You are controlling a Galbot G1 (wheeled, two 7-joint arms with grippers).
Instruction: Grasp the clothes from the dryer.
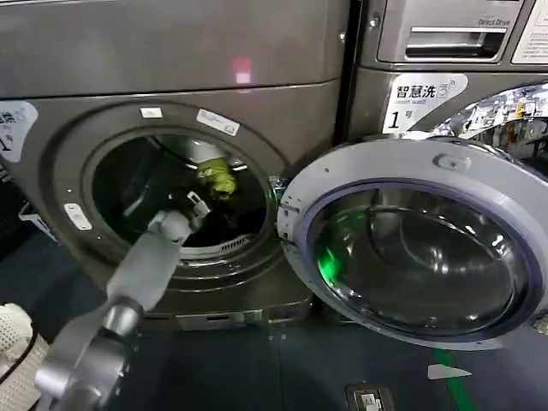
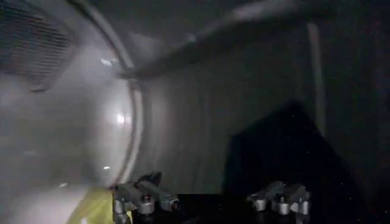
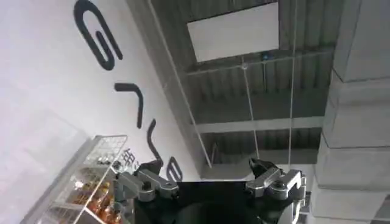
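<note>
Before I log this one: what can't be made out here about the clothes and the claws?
- Head view: the left claw sits inside the dryer; contact with the yellow-green bundle is unclear.
- Left wrist view: dark fabric merges into the dim drum; the bundle is cut by the frame edge.
- Right wrist view: the right claw faces the ceiling.

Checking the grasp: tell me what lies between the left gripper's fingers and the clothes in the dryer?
Nothing shows between them. In the left wrist view the left gripper is open inside the dryer, yellow-green clothes right beside one finger, dark fabric just beyond.
</note>
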